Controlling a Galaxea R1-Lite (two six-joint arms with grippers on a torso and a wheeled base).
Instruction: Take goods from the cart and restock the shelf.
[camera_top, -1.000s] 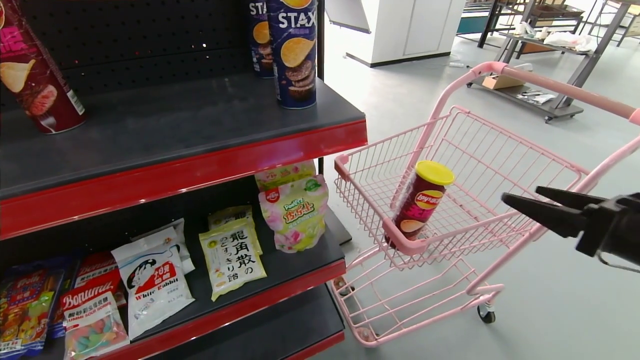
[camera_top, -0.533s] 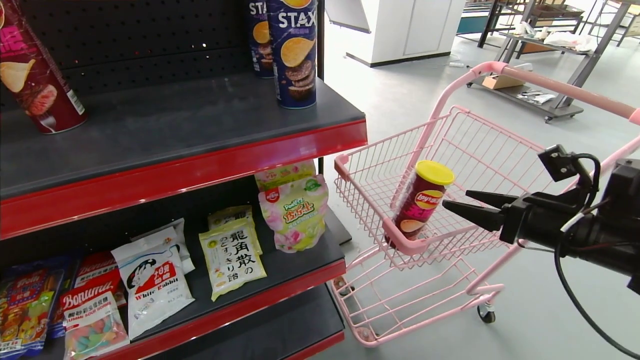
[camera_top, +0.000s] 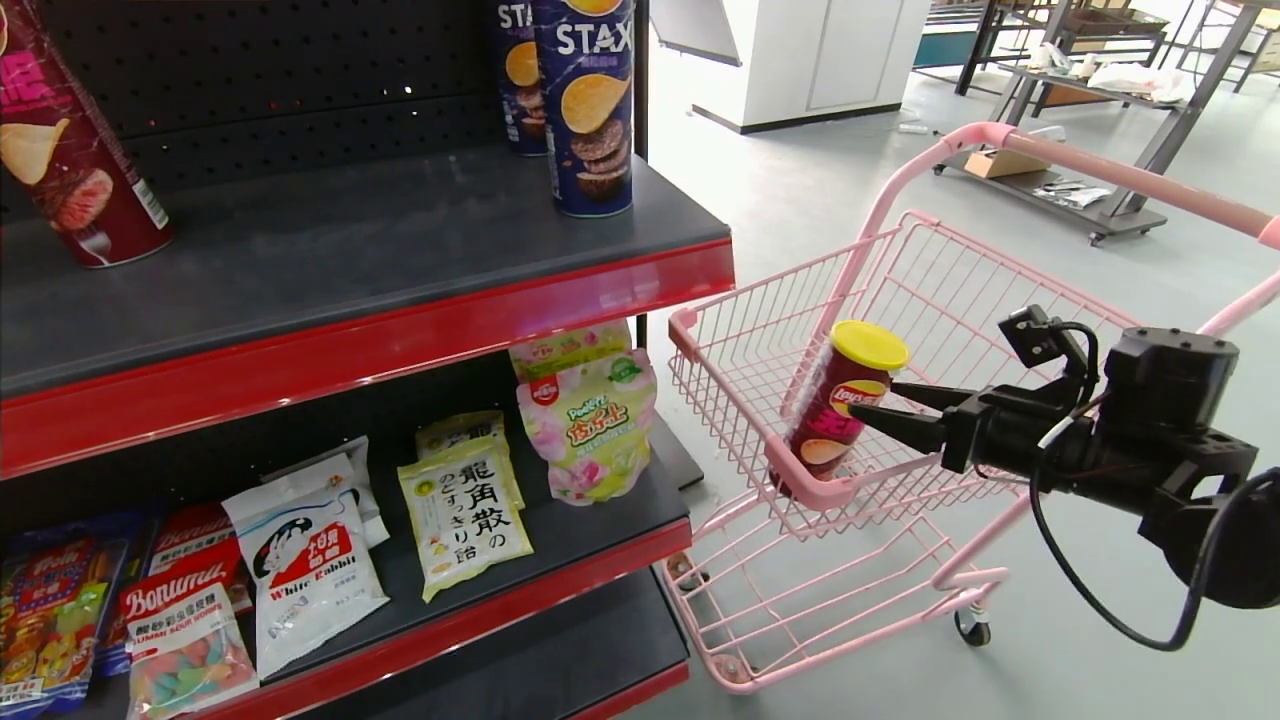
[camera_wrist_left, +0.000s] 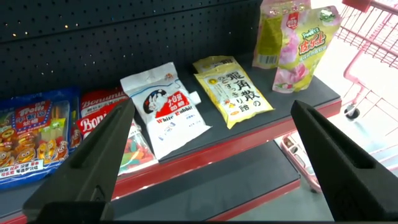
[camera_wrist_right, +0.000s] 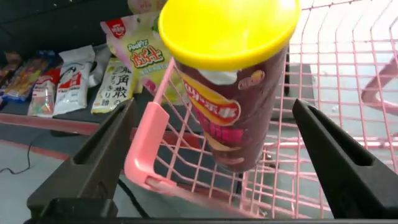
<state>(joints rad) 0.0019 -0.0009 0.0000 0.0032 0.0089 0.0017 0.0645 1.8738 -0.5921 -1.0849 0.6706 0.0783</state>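
**Current step: approach to pick.** The right gripper (camera_top: 872, 397) is positioned inside the cart (camera_top: 815, 493), level with the upper body of the can of chips (camera_top: 828, 435). Its fingers are spread wide and hold nothing. In the right wrist view the can sits between the two fingers with a gap on each side, and no contact is visible.

**Location of the item.** The can is in the cart's basket, in the corner nearest the shelf (camera_top: 350, 250). It is lid up and tilted, leaning against the wire wall.

**Left gripper.** The left gripper (camera_wrist_left: 211, 104) is spread wide and holds nothing. It faces the lower shelf level, where the snack bags (camera_wrist_left: 168, 112) lie.

**Next move, as judged.**
1. Advance the right gripper until both fingers flank the can's body below the yellow lid.
2. Match the wrist to the can's tilt, so that the fingers meet the round wall squarely.
3. Close firmly. The wall is smooth and curved, so an off-centre grip is likely to slip or roll the can.
4. Lift clear of the basket rim before moving sideways.

**Placement.** The top board has open space between the red can (camera_top: 70, 170) and the blue cans (camera_top: 590, 110).
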